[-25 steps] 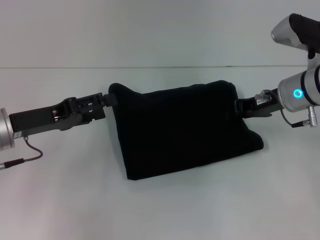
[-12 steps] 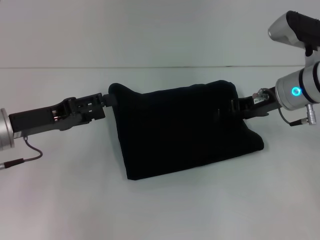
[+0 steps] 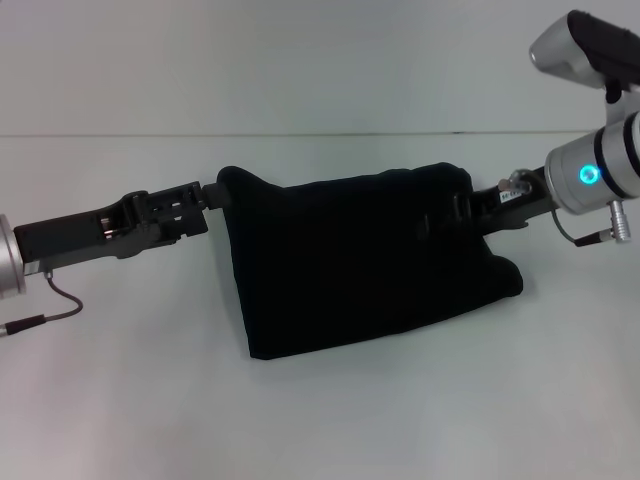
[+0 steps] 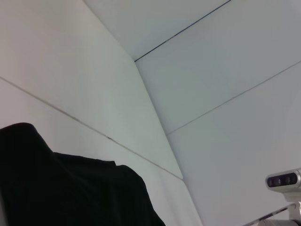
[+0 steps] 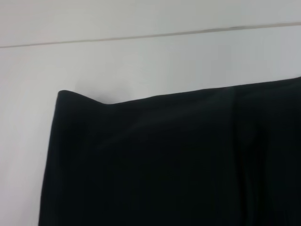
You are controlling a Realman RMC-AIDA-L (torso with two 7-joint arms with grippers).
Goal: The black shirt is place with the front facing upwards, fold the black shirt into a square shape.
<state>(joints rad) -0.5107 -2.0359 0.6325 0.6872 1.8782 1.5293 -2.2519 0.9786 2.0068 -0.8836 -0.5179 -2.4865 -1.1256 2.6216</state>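
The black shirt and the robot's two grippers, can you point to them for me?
black shirt [image 3: 360,265], head view, middle of the folded cloth.
left gripper [image 3: 215,196], head view, fingertips at the shirt's far left corner.
right gripper [image 3: 462,210], head view, fingertips at the shirt's right edge.

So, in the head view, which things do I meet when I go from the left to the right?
Left gripper → black shirt → right gripper.

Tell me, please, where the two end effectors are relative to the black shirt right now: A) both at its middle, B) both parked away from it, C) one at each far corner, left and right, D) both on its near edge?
C: in the head view the left end effector is at the far left corner of the black shirt and the right end effector at its far right corner.
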